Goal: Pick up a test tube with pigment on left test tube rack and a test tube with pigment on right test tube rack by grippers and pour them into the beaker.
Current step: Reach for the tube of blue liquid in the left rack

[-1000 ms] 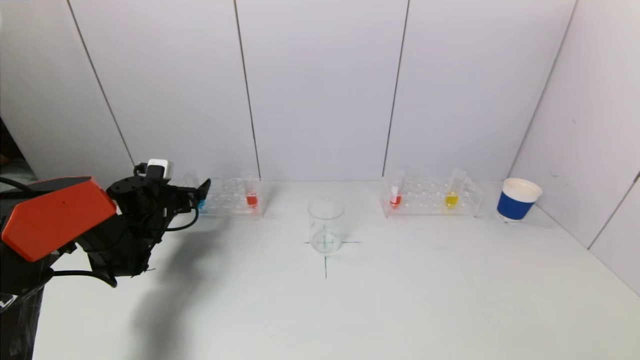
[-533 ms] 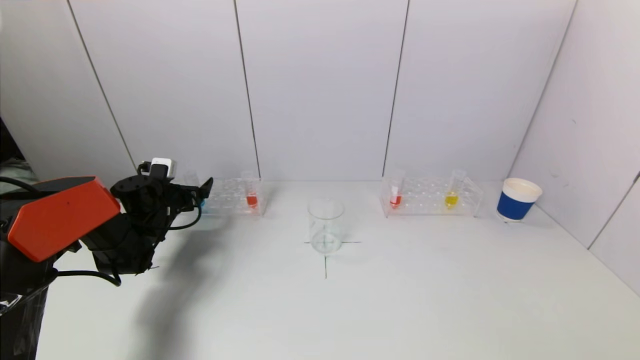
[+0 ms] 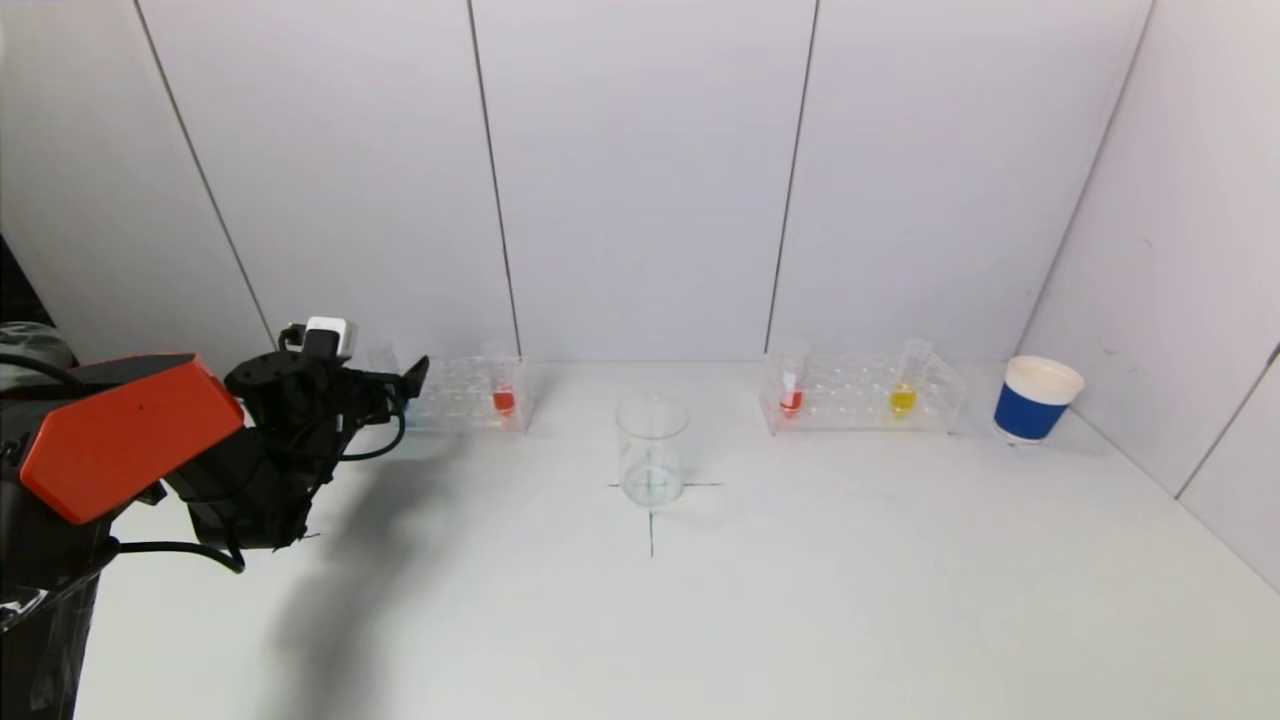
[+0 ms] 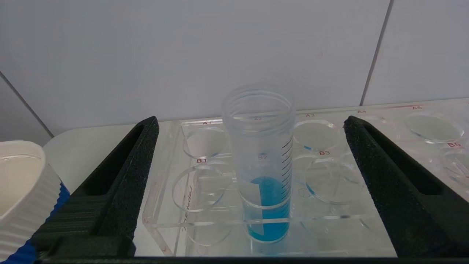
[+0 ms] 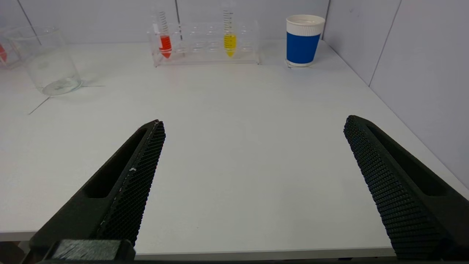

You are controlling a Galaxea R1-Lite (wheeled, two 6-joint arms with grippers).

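Observation:
The left clear rack (image 3: 462, 395) holds a tube of blue pigment (image 4: 263, 172) and a tube of red pigment (image 3: 503, 386). My left gripper (image 3: 402, 385) is open at the rack's left end. In the left wrist view its jaws stand wide on either side of the upright blue tube without touching it (image 4: 251, 121). The empty glass beaker (image 3: 652, 450) stands on a cross mark at the table's centre. The right rack (image 3: 860, 395) holds a red tube (image 3: 791, 390) and a yellow tube (image 3: 903, 388). My right gripper (image 5: 253, 123) is open and empty above the table's near edge, out of the head view.
A blue paper cup with a white rim (image 3: 1036, 398) stands right of the right rack. Another white ribbed cup (image 4: 22, 190) sits beside the left rack, close to my left finger. White walls close the back and right side.
My left gripper has barely moved, with the blue tube still between its open jaws. Nothing else has moved.

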